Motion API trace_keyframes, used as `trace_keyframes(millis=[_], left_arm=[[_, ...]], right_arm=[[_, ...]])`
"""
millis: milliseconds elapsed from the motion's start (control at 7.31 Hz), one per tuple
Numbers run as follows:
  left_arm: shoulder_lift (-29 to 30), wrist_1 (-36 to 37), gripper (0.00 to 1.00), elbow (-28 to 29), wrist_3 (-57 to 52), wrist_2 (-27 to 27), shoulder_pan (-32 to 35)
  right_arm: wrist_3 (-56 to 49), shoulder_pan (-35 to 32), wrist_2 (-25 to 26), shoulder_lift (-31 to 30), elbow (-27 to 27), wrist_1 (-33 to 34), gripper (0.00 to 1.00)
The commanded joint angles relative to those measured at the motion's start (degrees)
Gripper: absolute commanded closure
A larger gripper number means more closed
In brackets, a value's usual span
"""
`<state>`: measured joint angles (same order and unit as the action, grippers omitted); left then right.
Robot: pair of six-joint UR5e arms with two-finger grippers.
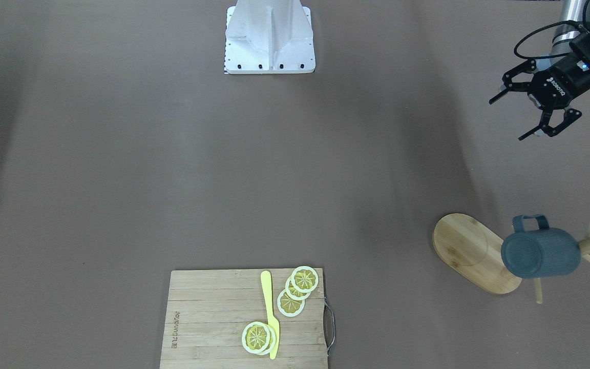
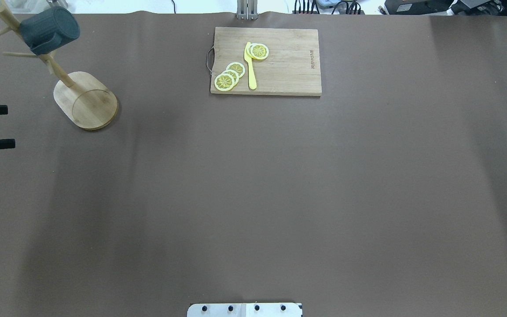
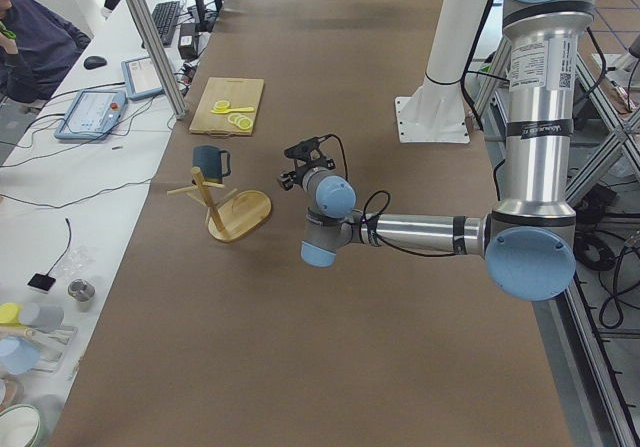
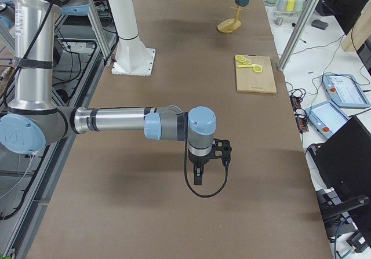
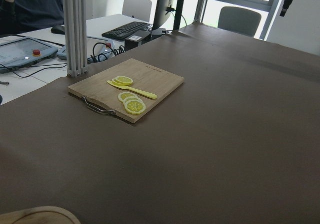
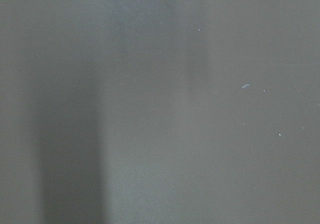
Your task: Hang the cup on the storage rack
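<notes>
The dark teal cup hangs on a peg of the bamboo storage rack, mouth towards the post and handle to the side. It also shows in the overhead view, the cup up on the rack at the far left. My left gripper is open and empty, apart from the rack on the robot's side; in the overhead view it is at the left edge. My right gripper shows only in the exterior right view, low over the table far from the rack; it is open.
A wooden cutting board with lemon slices and a yellow knife lies at the table's far middle edge. The robot's white base stands at the near middle edge. Brown table between them.
</notes>
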<state>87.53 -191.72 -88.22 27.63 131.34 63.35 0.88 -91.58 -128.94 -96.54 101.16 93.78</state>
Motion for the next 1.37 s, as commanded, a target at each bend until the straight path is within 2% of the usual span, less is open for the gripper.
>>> trace_keyframes(millis=[0, 274, 684, 1095, 1232], left_arm=[[-1.1, 9.2, 0.01, -0.1, -9.5, 0.5, 2.7], [-3.6, 12.9, 0.01, -0.2, -13.6, 0.5, 4.1], [-6.8, 16.4, 0.01, -0.3, -14.4, 0.5, 5.0], [-6.8, 28.9, 0.01, -0.6, -17.2, 0.6, 7.3], [-6.7, 35.0, 0.01, -2.7, -21.2, 0.6, 8.2]], right_arm=[[-0.1, 0.0, 0.0, -0.1, 0.0, 0.0, 0.00], [-0.4, 0.0, 0.1, -0.2, -0.1, 0.0, 0.00], [-0.4, 0.0, 0.1, -0.2, -0.3, 0.0, 0.00], [-0.5, 0.0, 0.1, -0.2, -0.3, 0.0, 0.00], [-0.4, 0.0, 0.1, -0.2, -0.3, 0.0, 0.00]])
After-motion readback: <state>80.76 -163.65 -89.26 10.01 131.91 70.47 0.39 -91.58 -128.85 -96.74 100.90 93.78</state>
